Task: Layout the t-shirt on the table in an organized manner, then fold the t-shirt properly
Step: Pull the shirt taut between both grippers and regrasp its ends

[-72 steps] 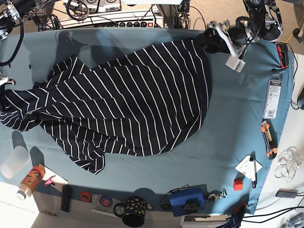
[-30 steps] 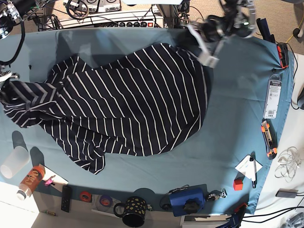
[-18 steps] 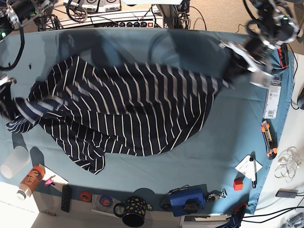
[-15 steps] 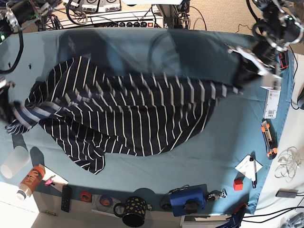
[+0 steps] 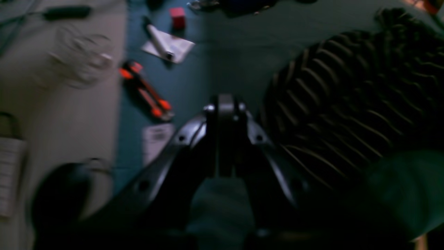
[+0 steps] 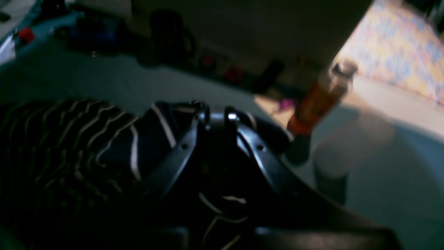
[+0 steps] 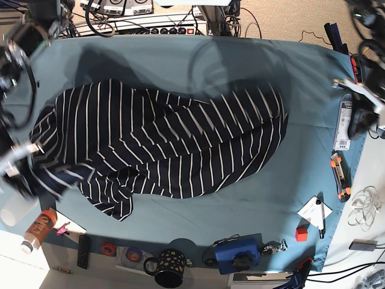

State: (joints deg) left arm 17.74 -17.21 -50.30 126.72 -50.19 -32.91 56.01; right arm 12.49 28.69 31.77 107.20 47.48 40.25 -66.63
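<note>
Both hands clamped, right hand (image 6: 216, 116) gripping t-shirt (image 7: 162, 144)

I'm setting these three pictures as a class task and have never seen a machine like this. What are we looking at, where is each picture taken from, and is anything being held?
This is a robot with two arms working at a table covered in teal cloth. One picture looks straight down from above. The other two come from cameras mounted on each wrist, looking along the hand. A dark t-shirt with white stripes lies spread but rumpled. Near the table's edges sit a mug, an orange bottle and an orange-black cutter. The right hand is shut and appears to pinch one end of the shirt. The left hand is shut too, but empty and clear of the shirt.
</note>
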